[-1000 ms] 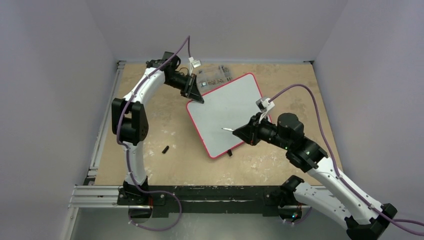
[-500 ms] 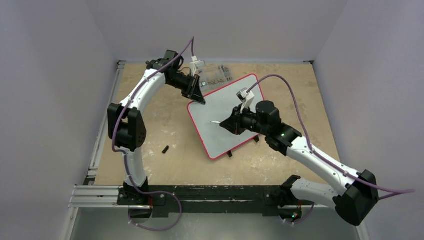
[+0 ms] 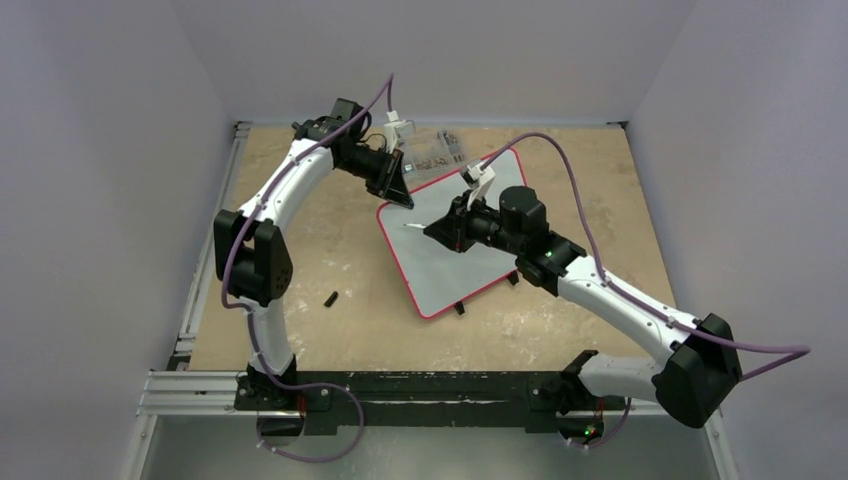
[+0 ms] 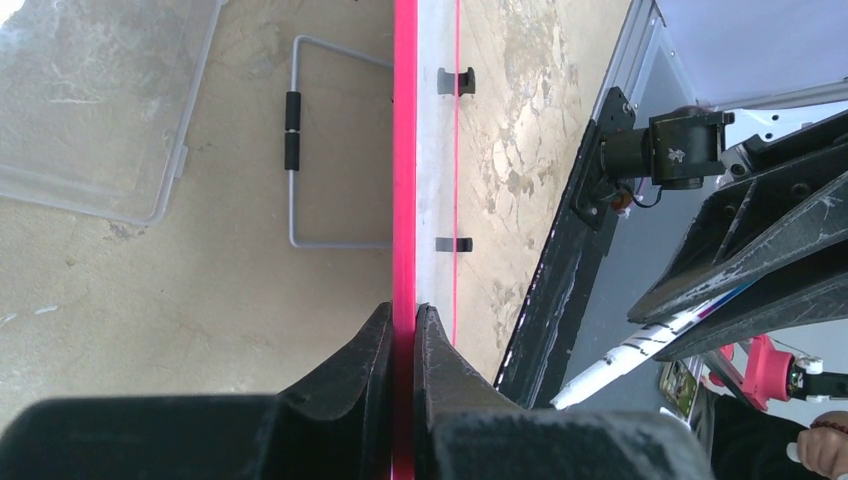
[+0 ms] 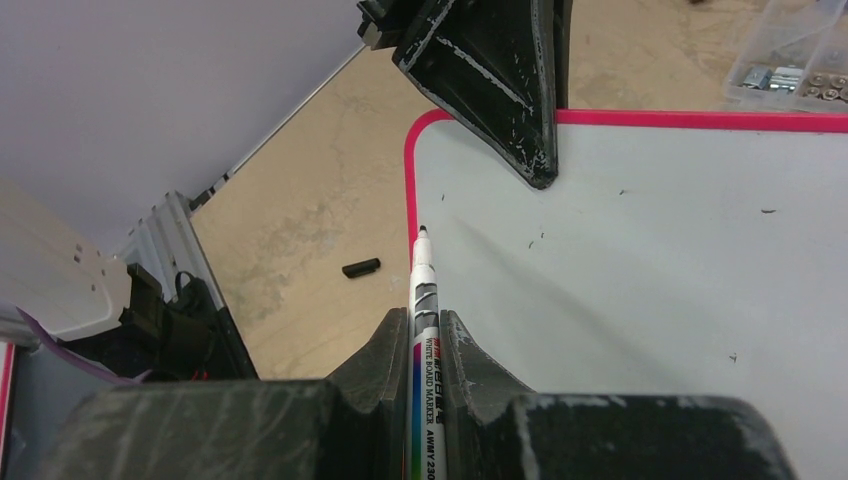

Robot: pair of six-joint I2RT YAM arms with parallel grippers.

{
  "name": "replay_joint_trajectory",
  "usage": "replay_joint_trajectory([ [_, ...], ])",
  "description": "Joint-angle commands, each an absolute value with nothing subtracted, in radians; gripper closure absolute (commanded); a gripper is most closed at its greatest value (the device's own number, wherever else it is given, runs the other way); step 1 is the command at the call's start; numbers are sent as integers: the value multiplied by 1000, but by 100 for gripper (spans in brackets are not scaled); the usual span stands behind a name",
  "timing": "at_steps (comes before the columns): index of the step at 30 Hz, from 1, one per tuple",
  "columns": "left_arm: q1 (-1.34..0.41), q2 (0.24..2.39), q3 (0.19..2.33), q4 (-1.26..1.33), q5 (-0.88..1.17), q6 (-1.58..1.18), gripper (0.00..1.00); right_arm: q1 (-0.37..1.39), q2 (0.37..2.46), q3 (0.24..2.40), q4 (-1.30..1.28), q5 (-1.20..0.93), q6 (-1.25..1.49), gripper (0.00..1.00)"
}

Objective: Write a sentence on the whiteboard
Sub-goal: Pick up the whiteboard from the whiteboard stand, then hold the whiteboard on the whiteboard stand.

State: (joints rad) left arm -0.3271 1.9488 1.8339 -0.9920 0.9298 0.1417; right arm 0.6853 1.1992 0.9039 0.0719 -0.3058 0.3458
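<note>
– Marker point(image 5: 422, 300) in the right gripper point(image 3: 437, 232), yes?
– Yes. The two fingers are closed tight on it. The bare black tip point(image 5: 422, 232) sticks out in front.
– Which way does the marker point?
– It lies long from right to left. The tip points to the left side of the table.
– And where is the whiteboard point(image 3: 445, 275)?
– In the middle of the table, turned a bit. It is right under the tip. The tip is by the board's far left corner, just inside the red rim.
– Does the tip touch the white?
– I cannot tell. It looks very close.
– So where is the room to write?
– To the right and near from the tip. That part is all white, with only tiny specks. I think the marker has to go down and then slide to the right.
– What does the left gripper point(image 4: 403, 320) do?
– It pinches the red rim at that same far left corner. Its fingers are closed on the board's edge.
– Are the two grippers close?
– Yes. The left one is just beside the tip, on the far side. The right arm is the one to write. I think it must take care not to bump the left one.
</note>
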Motion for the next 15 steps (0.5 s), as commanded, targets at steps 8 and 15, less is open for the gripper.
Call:
replay_joint_trajectory([
  [8,-374,1898,1813,-994,849,206,100,705,1247,969,144,-255,338,100],
  [15,-383,1896,1812,-1000,832,212,100,707,1263,968,146,-208,347,100],
])
